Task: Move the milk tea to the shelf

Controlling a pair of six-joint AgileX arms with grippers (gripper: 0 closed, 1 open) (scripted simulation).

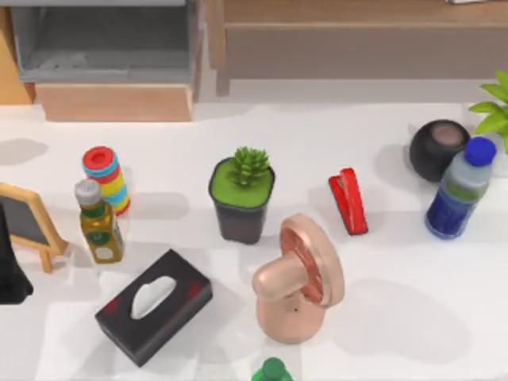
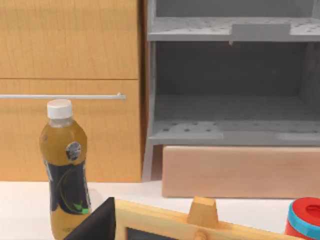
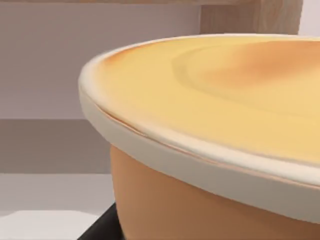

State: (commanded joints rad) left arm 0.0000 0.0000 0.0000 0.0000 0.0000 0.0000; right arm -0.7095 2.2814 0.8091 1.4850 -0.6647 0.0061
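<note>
The milk tea sits right up against the right wrist camera, before the shelf, and whether the right end effector grips it cannot be told.

Left arm at table's left edge, dark, perhaps its gripper, fingers hidden.
</note>
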